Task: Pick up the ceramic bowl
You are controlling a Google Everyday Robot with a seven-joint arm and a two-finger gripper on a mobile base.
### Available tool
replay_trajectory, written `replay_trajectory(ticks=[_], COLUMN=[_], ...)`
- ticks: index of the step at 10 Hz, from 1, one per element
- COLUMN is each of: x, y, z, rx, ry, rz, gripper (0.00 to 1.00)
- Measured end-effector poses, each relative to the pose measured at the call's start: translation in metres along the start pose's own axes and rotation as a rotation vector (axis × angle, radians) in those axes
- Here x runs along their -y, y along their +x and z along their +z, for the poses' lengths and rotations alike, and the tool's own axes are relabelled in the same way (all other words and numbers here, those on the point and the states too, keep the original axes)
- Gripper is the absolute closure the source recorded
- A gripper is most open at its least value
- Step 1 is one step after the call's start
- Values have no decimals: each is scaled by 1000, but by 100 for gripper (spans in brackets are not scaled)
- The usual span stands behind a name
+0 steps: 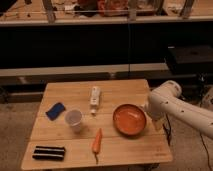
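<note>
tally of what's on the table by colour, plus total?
Orange or orange-red: 2, ceramic bowl, carrot
White or clear: 2, bottle, plastic cup
Blue: 1, flat pad
Black: 1, flat bar
Total: 6
Hand sits just right of the bowl, not counted.
</note>
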Motion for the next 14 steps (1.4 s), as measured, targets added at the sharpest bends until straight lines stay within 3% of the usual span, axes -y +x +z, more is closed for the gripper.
replay_trajectory(ticks=[14], x=[15], y=[-8], z=[20], rx=[2], ry=[34], rz=[-164], gripper=[20])
